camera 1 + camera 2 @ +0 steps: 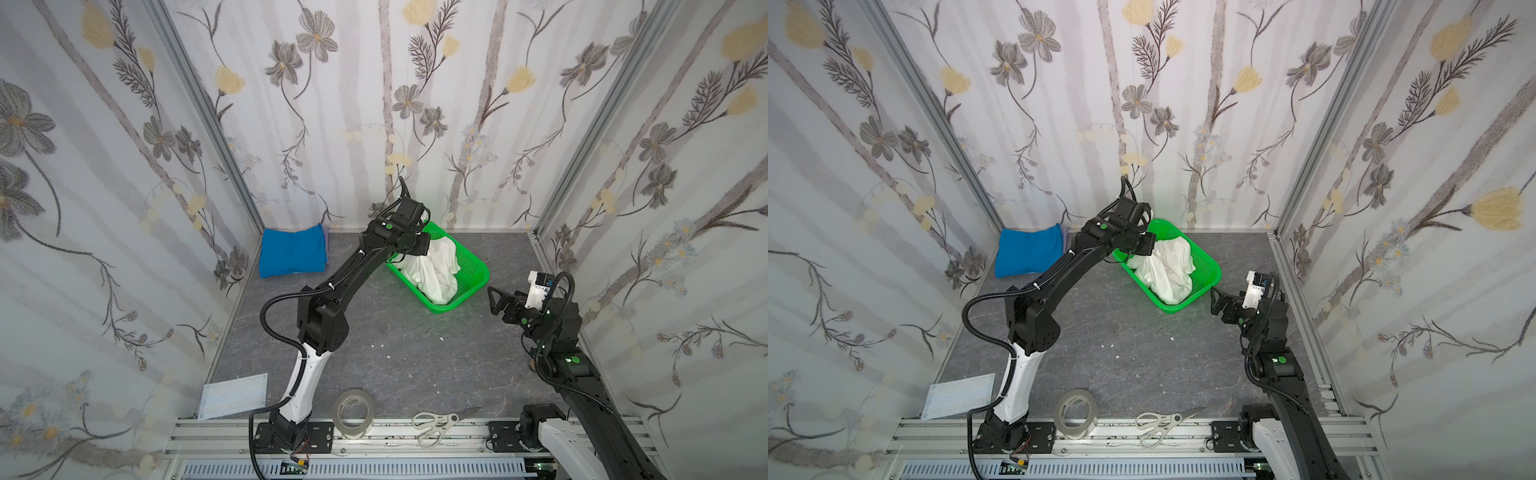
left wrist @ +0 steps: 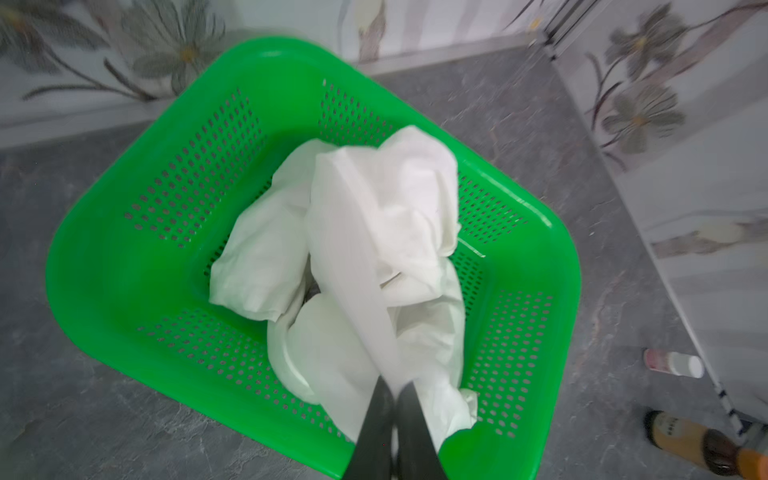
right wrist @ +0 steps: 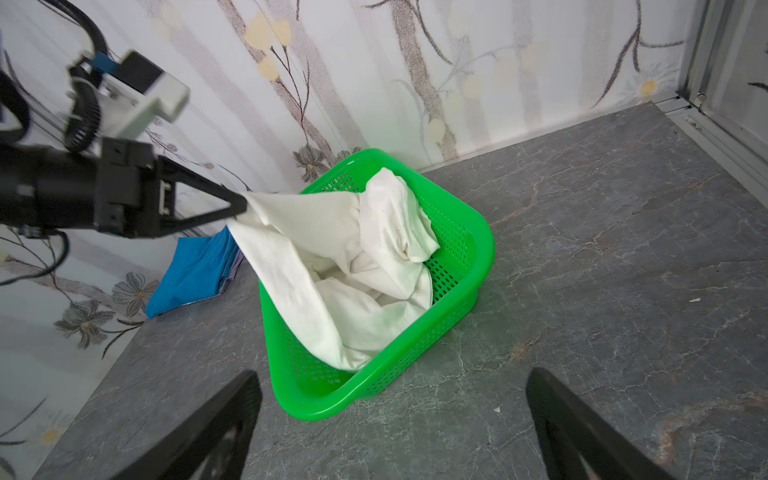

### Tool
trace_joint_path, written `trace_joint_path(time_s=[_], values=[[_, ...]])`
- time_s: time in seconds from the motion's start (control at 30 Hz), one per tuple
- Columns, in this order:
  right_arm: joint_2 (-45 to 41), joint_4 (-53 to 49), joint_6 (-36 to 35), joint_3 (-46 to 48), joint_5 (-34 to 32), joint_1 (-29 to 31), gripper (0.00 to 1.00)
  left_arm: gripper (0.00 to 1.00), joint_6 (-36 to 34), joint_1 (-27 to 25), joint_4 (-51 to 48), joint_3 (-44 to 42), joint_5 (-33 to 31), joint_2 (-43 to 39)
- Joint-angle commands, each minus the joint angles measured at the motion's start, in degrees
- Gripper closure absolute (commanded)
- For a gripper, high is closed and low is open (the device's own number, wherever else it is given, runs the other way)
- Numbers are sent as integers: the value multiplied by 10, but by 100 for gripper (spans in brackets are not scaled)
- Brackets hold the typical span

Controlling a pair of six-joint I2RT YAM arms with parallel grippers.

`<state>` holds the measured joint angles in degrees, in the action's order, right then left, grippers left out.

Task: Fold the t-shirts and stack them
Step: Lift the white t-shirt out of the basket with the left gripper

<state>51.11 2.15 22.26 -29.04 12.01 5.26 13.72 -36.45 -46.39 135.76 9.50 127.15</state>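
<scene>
The left gripper [image 3: 241, 205] has its jaws pressed tight together on a pinch of the white shirt [image 3: 332, 257]. The left wrist view shows the same: the two dark fingers [image 2: 376, 419] meet with only cloth between them. From the tips a band of the fabric runs taut down into the green basket [image 3: 478, 249]. The rest of the shirt lies crumpled there, below and ahead of the closed jaws, filling the middle of the basket floor. One bunched fold rises about level with the rim on the side farthest from those jaws. In both top views the shirt [image 1: 436, 266] [image 1: 1169, 266] shows as a white heap inside the basket [image 1: 473, 266], and the left wrist hides the pinched part.

The blue shirt [image 3: 195, 274] lies folded flat on the grey table [image 1: 395, 353], behind the left jaws on the side away from the basket. It is well apart from the white shirt (tucked close into the corner of the walls, as the top views [image 1: 291, 251] [image 1: 1030, 251] show).

The right gripper [image 3: 392, 378] has its jaws spread wide with nothing between them. It hangs over bare table [image 3: 602, 270] with its tips turned toward the basket, whose nearest corner sits just ahead of the gap. In a top view the right gripper [image 1: 491, 300] is near that corner, and I cannot tell whether it touches.
</scene>
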Motion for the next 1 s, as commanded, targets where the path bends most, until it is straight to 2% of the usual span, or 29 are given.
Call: trace_joint_path(time_s=[0.0,0.13,0.33,0.5,0.57,0.7,0.77,0.97], values=[[5,21,2,-1,17,0,0,100,-6,2,22,37,29,-28],[20,27,2,-7,37,1,0,100,1,18,9,82,43,-67],[64,58,4,-22,76,2,0,100,21,66,27,85,84,-186],[167,62,2,-88,110,23,0,100,14,119,25,56,83,-315],[224,48,5,-131,105,39,0,100,17,146,31,22,80,-368],[354,-19,13,-271,52,80,0,100,13,188,65,-94,59,-494],[433,-54,22,-342,48,92,0,100,13,203,63,-139,68,-537],[627,-142,42,-550,33,122,0,100,6,211,49,-261,76,-614]])
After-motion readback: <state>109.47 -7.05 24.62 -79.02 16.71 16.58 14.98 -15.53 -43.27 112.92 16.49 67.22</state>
